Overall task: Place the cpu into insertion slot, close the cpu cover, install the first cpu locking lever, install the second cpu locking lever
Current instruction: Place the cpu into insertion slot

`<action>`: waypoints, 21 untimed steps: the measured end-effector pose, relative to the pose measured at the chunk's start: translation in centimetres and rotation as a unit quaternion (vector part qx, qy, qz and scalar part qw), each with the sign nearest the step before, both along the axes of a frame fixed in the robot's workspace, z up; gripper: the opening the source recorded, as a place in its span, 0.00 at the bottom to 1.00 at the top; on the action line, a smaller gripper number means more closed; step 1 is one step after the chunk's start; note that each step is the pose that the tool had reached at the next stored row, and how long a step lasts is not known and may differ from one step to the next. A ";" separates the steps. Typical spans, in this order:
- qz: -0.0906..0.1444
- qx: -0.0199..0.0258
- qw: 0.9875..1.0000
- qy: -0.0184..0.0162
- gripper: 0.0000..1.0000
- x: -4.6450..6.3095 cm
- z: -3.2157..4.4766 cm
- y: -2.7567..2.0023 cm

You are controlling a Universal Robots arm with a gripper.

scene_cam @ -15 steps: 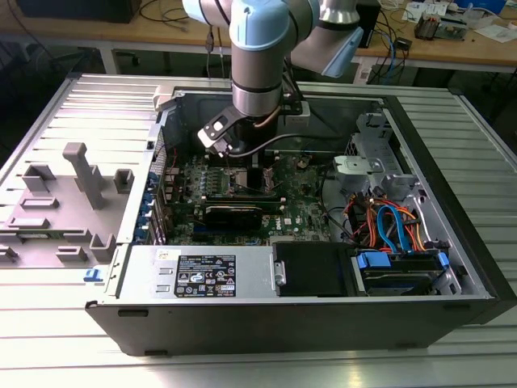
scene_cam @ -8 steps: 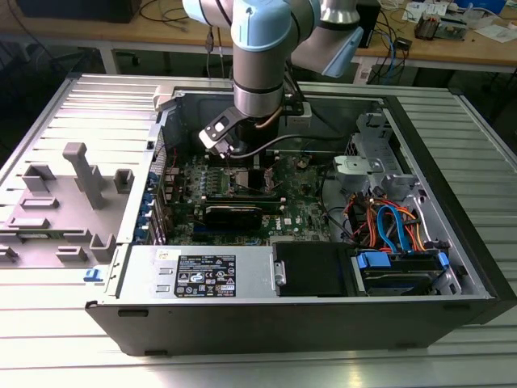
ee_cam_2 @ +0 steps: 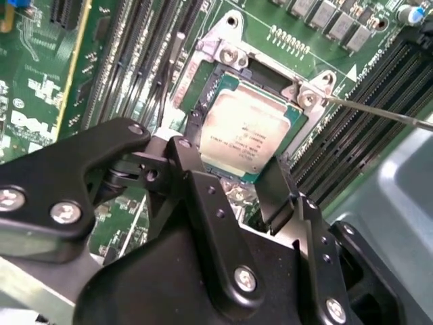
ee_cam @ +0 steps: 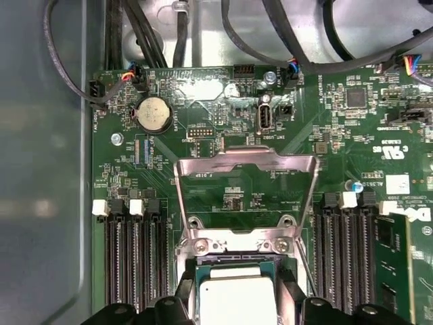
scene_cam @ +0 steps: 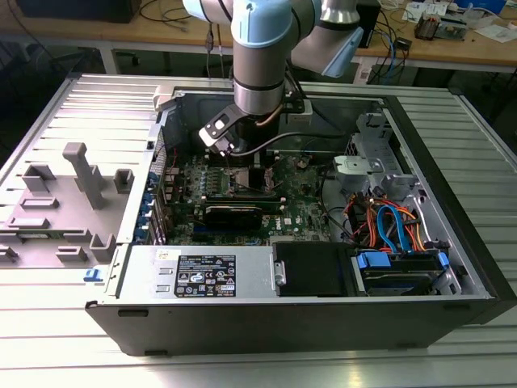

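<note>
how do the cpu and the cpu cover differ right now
The cpu is a solid silver-topped square; the cpu cover is a thin frame with a window. The cpu sits at the insertion slot; the cpu cover is swung open off it. Both are silvery metal.

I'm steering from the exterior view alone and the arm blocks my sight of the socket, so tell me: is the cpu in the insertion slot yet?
Observer: In the second wrist view the cpu lies inside the frame of the insertion slot, with the gripper right at it. I cannot judge whether it is fully seated.
Operator: Is the cpu cover down?
Observer: No. In the first wrist view the cpu cover stands open, with green board showing through its window.
Operator: And the levers?
Observer: One thin locking lever juts out sideways from the slot's corner and does not look hooked down.
</note>
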State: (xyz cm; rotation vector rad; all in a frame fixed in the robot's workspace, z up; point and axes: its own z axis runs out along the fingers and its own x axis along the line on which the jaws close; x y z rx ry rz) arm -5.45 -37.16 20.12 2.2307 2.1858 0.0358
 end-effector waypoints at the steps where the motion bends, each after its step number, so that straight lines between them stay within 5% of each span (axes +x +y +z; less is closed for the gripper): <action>1: 0.000 0.000 1.000 0.000 0.58 0.0 0.03 -0.04; 5: 0.000 0.000 1.000 0.000 0.53 0.0 0.02 -0.44; 17: 0.000 0.000 1.000 0.000 0.53 0.7 0.27 -0.51; 21: 0.001 0.000 1.000 0.000 0.60 0.6 0.29 -0.54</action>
